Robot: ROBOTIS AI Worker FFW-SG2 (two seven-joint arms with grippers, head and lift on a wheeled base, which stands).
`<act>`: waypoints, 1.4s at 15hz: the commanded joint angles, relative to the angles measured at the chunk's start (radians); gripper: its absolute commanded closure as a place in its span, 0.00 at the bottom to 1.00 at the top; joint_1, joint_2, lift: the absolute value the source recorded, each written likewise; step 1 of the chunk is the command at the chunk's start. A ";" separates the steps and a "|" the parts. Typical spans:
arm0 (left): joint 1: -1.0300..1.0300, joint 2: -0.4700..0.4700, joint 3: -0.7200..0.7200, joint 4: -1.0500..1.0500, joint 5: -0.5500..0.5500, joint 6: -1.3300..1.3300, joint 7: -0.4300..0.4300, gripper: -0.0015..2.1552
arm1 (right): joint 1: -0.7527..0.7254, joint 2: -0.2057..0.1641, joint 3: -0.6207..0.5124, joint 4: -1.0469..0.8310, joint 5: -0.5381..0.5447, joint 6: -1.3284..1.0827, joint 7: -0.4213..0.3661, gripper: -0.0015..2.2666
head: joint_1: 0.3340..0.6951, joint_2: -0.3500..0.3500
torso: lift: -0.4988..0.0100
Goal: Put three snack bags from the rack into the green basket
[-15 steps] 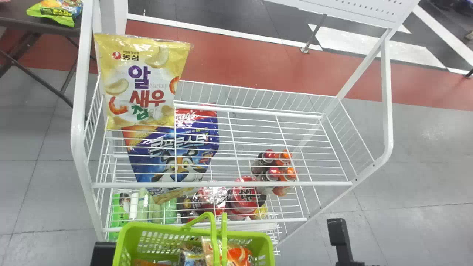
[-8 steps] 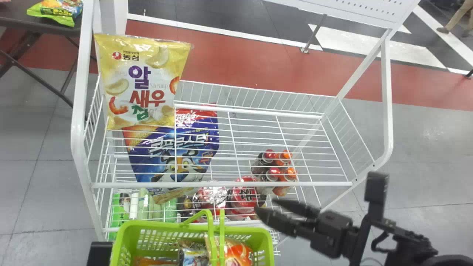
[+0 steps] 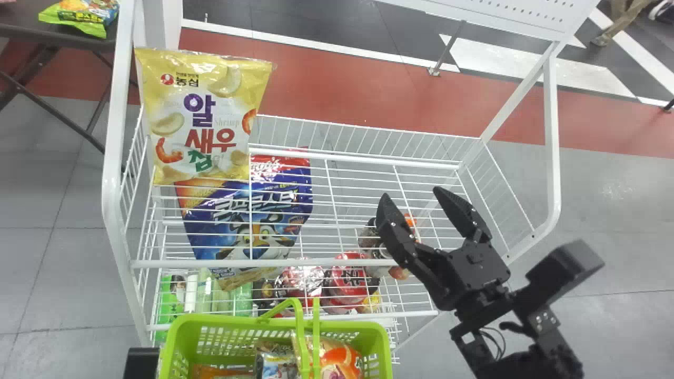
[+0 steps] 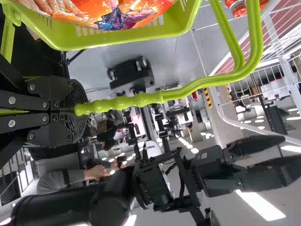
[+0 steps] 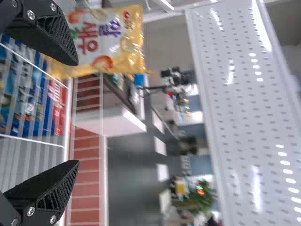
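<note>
Two bags, one orange [image 3: 339,363] and one dark [image 3: 276,363], lie in the basket [image 3: 210,320], with an orange packet [image 3: 216,371] at its left end. The basket sits just in front of the rack's [image 3: 316,262] near edge; the left end effector [image 4: 75,110] is closed firmly on its handle [image 4: 131,100]. The yellow bag [image 3: 205,118] is at the rack's far left corner, and a blue bag [image 3: 284,210] shows through the wires below it. Over the rack's right part, the right end effector [image 3: 412,192] is spread wide with nothing between its fingers. The step in hand looks like the approach to another bag, most likely the yellow one. Next it should travel left, straddle the bag's edge, and close gently enough not to crush it or knock it over.
</note>
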State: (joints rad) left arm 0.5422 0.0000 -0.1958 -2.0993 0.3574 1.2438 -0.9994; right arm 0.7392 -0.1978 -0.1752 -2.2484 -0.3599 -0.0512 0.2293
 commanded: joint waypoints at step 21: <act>0.013 -0.003 -0.005 -0.018 -0.001 0.007 0.008 0.64 | 0.008 0.012 -0.015 0.006 -0.010 0.072 -0.036 0.04 | 1.00 0.00 | 0.98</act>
State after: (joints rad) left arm 0.5543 0.0000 -0.2010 -2.1169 0.3566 1.2526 -0.9901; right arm 0.7465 -0.1839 -0.1901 -2.2428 -0.3698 0.0223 0.1932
